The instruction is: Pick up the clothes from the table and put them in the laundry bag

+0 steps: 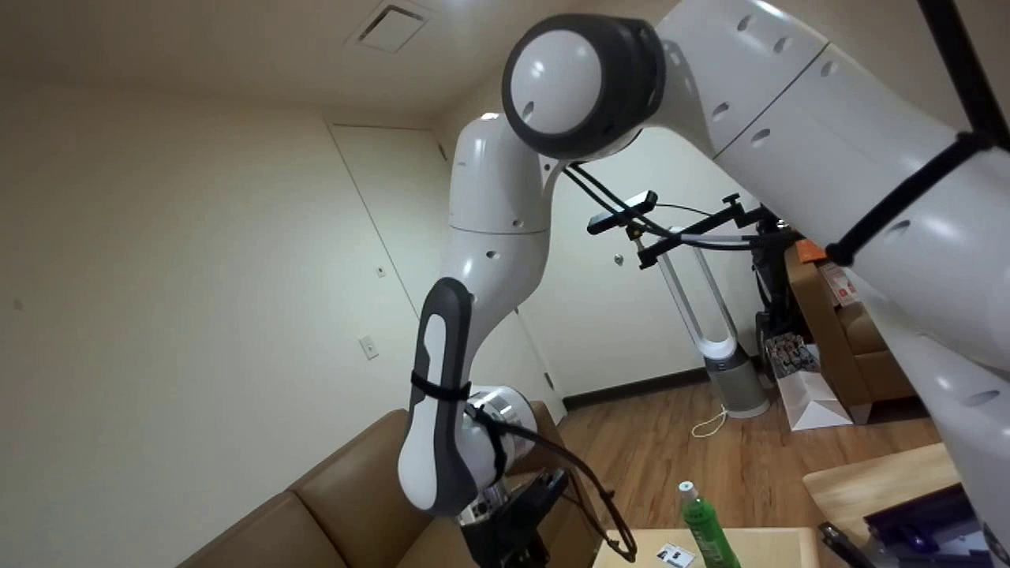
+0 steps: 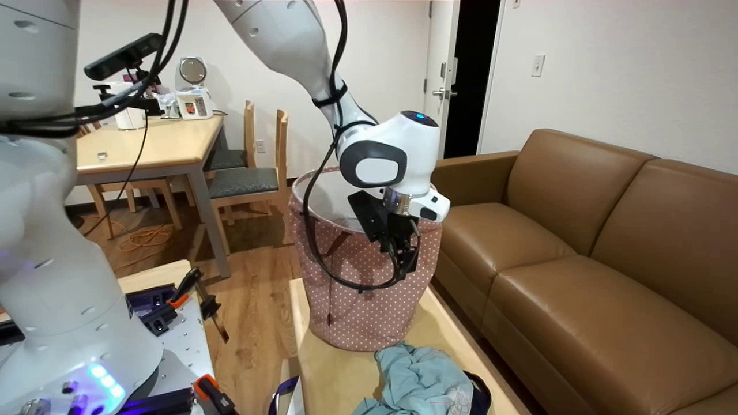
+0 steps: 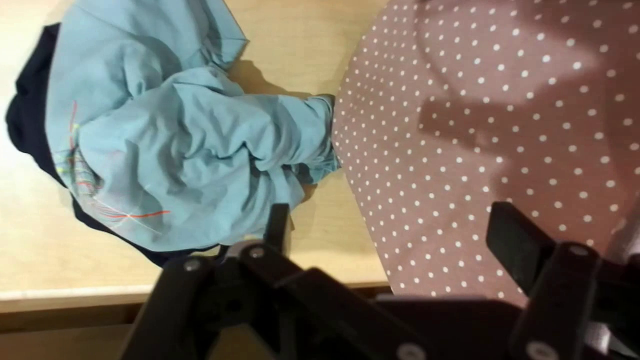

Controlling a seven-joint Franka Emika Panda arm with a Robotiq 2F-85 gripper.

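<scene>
Fingers (image 3: 517, 245) spread well apart, the pincer (image 3: 391, 226) hangs, in an exterior view, in front of the dotted pink laundry bag (image 2: 360, 308), which stands upright on the wooden table (image 2: 337, 377). On that same table, outside the bag, lie the clothes (image 2: 418, 377): a crumpled light-blue garment (image 3: 185, 145), one end at the foot of the bag, and a dark cloth (image 3: 30, 100) showing from under it. Beside the table is a brown sofa (image 2: 576, 305).

On the pale wood tabletop (image 2: 334, 374), standing: 1 pink polka-dot laundry bag (image 2: 357, 262) and 1 green bottle (image 1: 708, 528). Crumpled against the bag's base: light-blue clothes (image 3: 190, 140), partly over dark cloth (image 3: 32, 100). Flat near the bottle: 1 printed card (image 1: 676, 555).
</scene>
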